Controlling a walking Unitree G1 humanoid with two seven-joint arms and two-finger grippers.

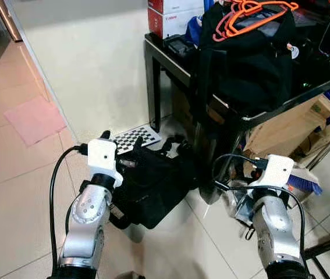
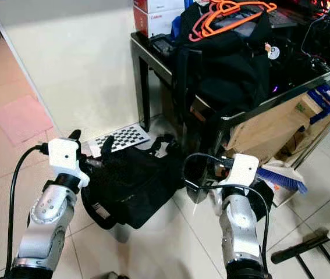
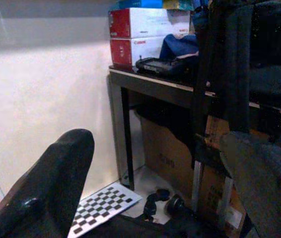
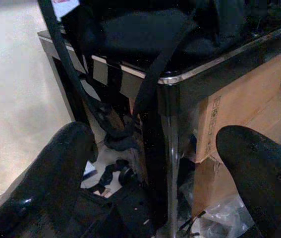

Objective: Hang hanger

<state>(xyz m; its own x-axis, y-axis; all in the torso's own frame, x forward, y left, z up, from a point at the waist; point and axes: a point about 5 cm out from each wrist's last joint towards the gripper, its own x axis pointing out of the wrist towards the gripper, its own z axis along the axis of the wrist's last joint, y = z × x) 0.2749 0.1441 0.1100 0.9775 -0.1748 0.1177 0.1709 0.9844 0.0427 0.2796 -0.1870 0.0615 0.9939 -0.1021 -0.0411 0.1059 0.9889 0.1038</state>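
Both silver arms raised forward, left gripper (image 3: 155,183) fingers spread, right gripper (image 4: 165,178) fingers spread

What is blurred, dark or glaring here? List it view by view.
Left eye view: sharp, glare along the glossy black table's edge. Left wrist view: dim, the near black fingers out of focus. Right wrist view: murky under the table, left pincer-style blur on its fingers.

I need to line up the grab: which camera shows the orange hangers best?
The left eye view: the orange hangers lie in a bunch on the black bag on the table, nearly whole in frame. The right eye view shows the same bunch, cropped slightly at the top. The wrist views give no clear sight of them.
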